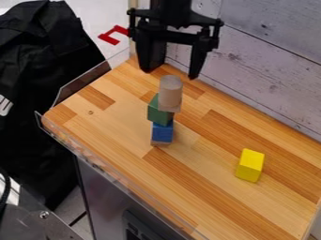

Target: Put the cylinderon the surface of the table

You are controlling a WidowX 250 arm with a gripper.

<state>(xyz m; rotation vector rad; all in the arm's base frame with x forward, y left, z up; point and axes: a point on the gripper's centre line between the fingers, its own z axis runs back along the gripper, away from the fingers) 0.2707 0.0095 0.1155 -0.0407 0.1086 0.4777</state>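
Gripper (169, 74) hanging over far part of wooden table (113, 122), fingers spread apart, nothing between them. Pale cylinder (171, 93) upright at top of stack, left of table's middle, just below gripper in view. Green block (158, 111) under it, blue block (162, 132) lower down. Yellow block (249, 165) on tabletop, nearer and to right, well apart from stack.

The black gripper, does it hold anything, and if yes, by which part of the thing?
It holds nothing: the gripper is open, and the cylinder tops the stack.
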